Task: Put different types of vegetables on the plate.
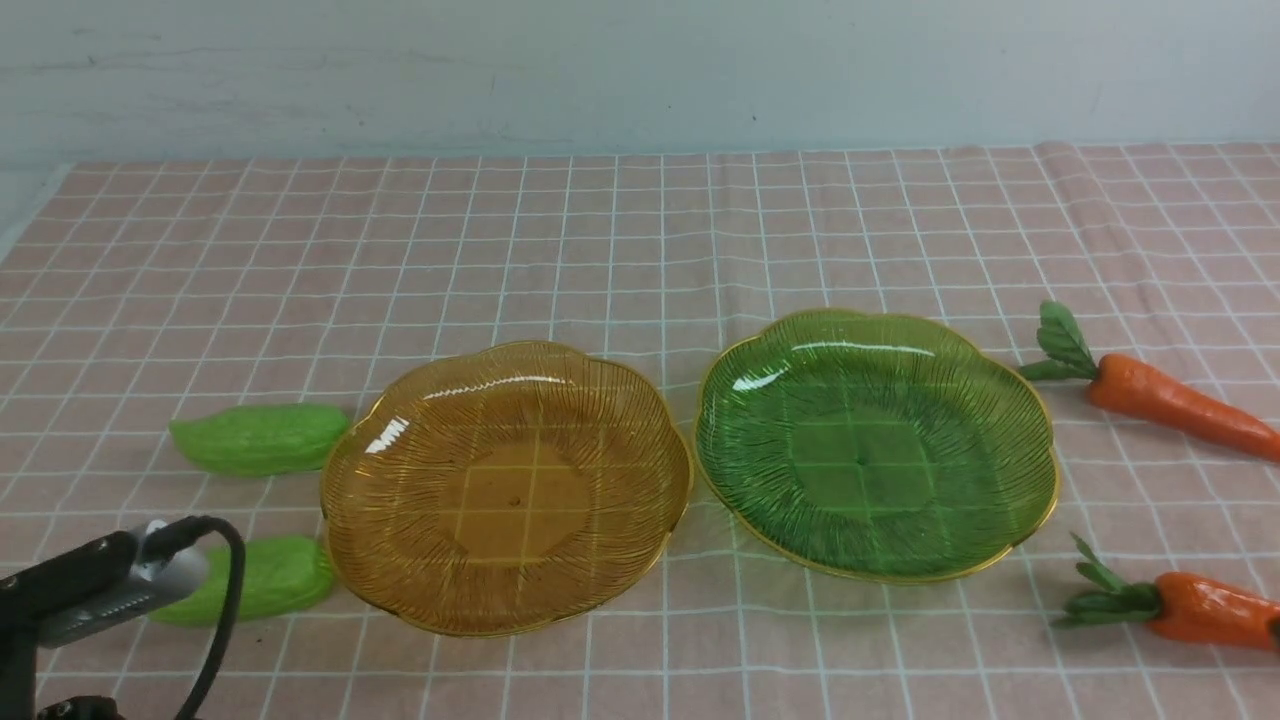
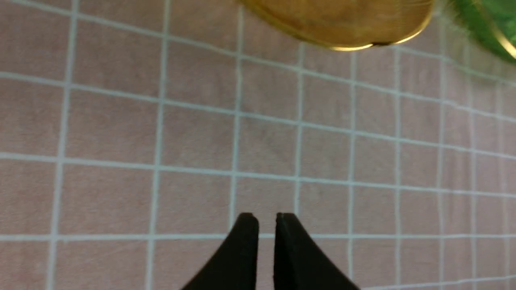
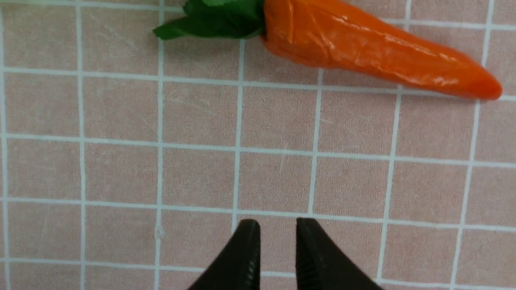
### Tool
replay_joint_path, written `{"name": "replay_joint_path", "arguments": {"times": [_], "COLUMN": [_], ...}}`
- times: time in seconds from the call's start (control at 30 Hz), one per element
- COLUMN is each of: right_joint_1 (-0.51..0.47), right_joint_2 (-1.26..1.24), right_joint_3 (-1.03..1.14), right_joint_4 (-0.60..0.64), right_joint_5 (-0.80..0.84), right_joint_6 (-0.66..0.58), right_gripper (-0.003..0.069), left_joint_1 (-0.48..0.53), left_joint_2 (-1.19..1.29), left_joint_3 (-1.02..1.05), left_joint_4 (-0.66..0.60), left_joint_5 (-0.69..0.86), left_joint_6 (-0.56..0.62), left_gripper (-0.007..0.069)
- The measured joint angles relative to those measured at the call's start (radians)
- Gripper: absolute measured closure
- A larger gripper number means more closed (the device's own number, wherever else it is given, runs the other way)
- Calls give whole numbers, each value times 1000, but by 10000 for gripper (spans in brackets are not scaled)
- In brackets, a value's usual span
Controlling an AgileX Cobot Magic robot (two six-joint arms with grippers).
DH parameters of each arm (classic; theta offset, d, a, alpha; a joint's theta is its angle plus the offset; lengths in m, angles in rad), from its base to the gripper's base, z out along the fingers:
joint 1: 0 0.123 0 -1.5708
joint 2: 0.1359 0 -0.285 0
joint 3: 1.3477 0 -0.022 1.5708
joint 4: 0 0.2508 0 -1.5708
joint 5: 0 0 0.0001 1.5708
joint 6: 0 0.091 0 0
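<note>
This looks like a robot test bench dressed up as a dining table, not a real kitchen. A pink checked tablecloth (image 1: 640,250) covers the whole surface up to a bare, pale wall (image 1: 640,70). Ahead of the left gripper (image 2: 267,219) sit 2 empty ribbed see-through dishes, an amber plate (image 1: 505,485) and a green plate (image 1: 875,440). Just ahead of the right gripper (image 3: 278,225) lies a glossy toy carrot (image 3: 375,44). The black left arm (image 1: 60,590) trails a loose cable (image 1: 238,580).
</note>
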Motion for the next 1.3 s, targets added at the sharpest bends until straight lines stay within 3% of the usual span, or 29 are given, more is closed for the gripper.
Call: {"name": "replay_joint_path", "arguments": {"times": [0.17, 0.3, 0.5, 0.67, 0.9, 1.0, 1.13, 1.3], "right_joint_1": [30, 81, 145, 146, 155, 156, 156, 156], "right_joint_2": [140, 281, 436, 527, 592, 602, 638, 638], "right_joint_3": [-68, -136, -158, -160, -187, -189, -187, -189], "right_joint_4": [-19, -112, -326, -439, -464, -442, -432, -431], "right_joint_5": [-47, -72, -122, -190, -170, -161, -185, -180], "right_joint_6": [-32, -93, -136, -138, -145, -169, -227, -259], "right_gripper": [427, 290, 188, 178, 183, 224, 336, 340], "left_joint_1": [0, 0, 0, 0, 0, 0, 0, 0], "left_joint_2": [-15, -59, -82, -84, -84, -84, -84, -84], "left_joint_3": [0, 0, 0, 0, 0, 0, 0, 0], "left_joint_4": [6, 8, 8, 8, 8, 8, 8, 8], "left_joint_5": [-8, -31, -28, -21, -8, 7, 17, 25], "left_joint_6": [8, 8, 8, 8, 8, 8, 8, 8], "left_gripper": [368, 289, 267, 267, 267, 267, 267, 267]}}
